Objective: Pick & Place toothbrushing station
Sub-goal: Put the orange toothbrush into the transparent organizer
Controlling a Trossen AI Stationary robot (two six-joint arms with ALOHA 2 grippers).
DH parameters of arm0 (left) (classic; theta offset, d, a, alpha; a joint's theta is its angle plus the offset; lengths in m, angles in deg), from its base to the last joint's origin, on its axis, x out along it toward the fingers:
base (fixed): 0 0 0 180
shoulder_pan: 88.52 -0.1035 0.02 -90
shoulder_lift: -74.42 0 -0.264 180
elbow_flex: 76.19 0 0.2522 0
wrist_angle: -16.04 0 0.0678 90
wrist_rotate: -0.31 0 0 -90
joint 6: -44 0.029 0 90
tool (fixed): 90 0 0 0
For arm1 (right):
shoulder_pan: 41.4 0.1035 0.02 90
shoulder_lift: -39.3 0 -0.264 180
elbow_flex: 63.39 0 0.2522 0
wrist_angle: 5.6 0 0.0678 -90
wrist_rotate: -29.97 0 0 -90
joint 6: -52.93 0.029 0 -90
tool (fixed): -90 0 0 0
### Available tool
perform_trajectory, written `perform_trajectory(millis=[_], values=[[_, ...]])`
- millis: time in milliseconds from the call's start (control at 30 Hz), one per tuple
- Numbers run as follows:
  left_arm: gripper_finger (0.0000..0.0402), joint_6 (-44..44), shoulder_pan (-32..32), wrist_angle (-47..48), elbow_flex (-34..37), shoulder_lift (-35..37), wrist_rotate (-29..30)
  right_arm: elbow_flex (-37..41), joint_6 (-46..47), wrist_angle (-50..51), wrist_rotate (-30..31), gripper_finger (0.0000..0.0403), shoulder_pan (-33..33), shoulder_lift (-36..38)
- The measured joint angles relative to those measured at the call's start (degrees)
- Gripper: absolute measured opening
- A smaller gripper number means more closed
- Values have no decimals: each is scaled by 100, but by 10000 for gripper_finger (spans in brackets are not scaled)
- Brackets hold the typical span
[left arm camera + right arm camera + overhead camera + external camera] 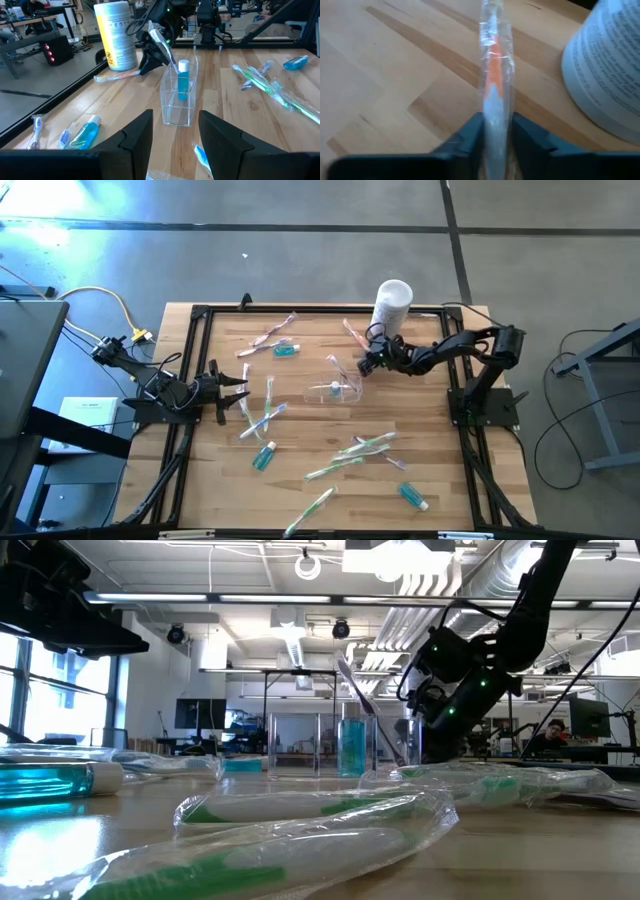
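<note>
A: Clear wrapping blurs the toothbrush clamped between the right gripper fingers, beside the canister.

B: The clear cup holds one teal tube; the left gripper waits, fingers parted.

A small clear plastic cup stood near the middle of the table with one teal tube upright inside it. A wrapped toothbrush with an orange part was pinched beside the cup. More wrapped toothbrushes and teal tubes lay flat, scattered around.
</note>
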Motion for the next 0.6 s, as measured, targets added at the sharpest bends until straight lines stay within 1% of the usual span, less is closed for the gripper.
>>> perform_trajectory(millis=[33, 100, 233, 333, 400, 600], values=[[155, 0, 1, 0, 0, 0, 0, 0, -12, 17, 6, 39, 0, 4], [155, 0, 2, 2, 0, 0, 0, 2, -62, 43, 14, 23, 2, 9], [155, 0, 0, 2, 0, 0, 0, 2, -123, 71, 295, 20, 108, 30], [155, 0, 0, 2, 0, 0, 0, 37, -205, 288, 489, 17, 291, 250], [155, -1, 1, 2, 0, 0, -4, 33, -276, 412, 712, 17, 477, 522], [155, -21, 0, 2, 0, 2, -11, 22, -327, 1010, 1701, 17, 1239, 1695]])
